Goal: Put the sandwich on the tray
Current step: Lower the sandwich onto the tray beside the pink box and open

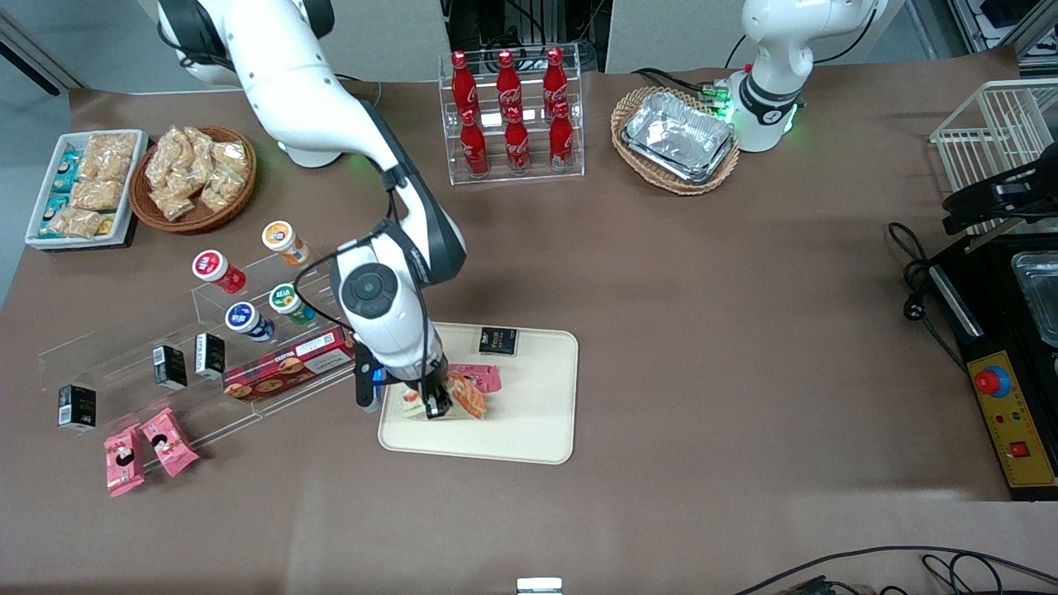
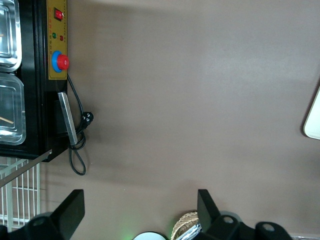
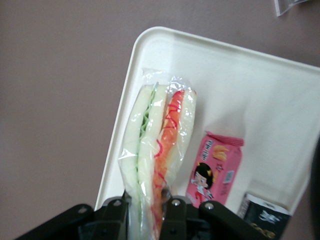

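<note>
Both jaws of the gripper (image 1: 436,405) pinch the sandwich (image 3: 157,150) seemingly just above the tray (image 1: 529,438); lower gently, then release flat.

Front view high over the table (image 1: 702,330), right wrist close above tray (image 3: 260,100), shared with front view (image 1: 537,397)

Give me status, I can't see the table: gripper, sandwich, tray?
Gripper shut on sandwich, over tray. Pink packet and black box already on tray, beside the drop spot.
</note>
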